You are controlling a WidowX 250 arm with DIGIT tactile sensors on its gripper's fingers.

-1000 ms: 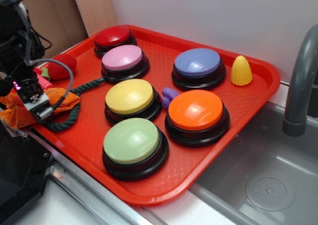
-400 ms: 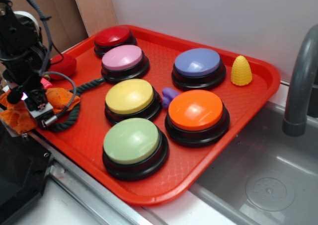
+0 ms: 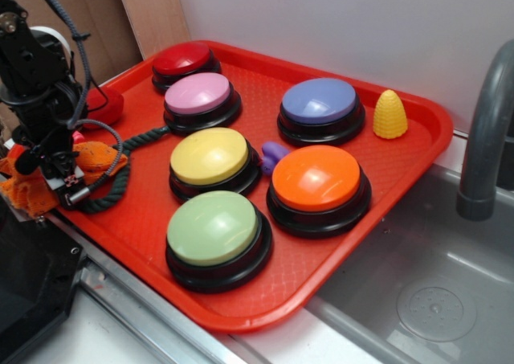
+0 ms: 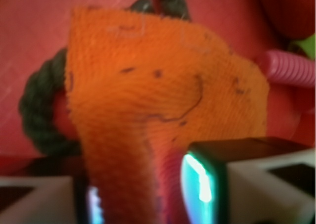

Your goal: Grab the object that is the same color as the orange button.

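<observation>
Item: carrot (image 4: 148,110). You are looking at soft orange woven fabric, flat and creased, with small dark speckles and a thin dark curved line of stitching. A dark green rope (image 4: 39,115) is joining it and looping round behind. In the exterior view the carrot (image 3: 96,157) is lying at the tray's (image 3: 305,288) left edge, partly off the rim, beside the red strawberry (image 3: 104,105).

Pincer (image 4: 153,189): you are seeing its two fingers (image 4: 207,184) closing against a fold of the orange fabric that is running down between them in the wrist view; the pincer is gripping the carrot. From outside, the pincer (image 3: 50,169) is sitting right over the toy, and the jaws themselves are hidden there.

Reference: orange button (image 3: 317,179), a round dome on a black base, is standing well apart at the tray's middle right, just beside the yellow button (image 3: 210,157) and a small purple piece (image 3: 273,153).
</observation>
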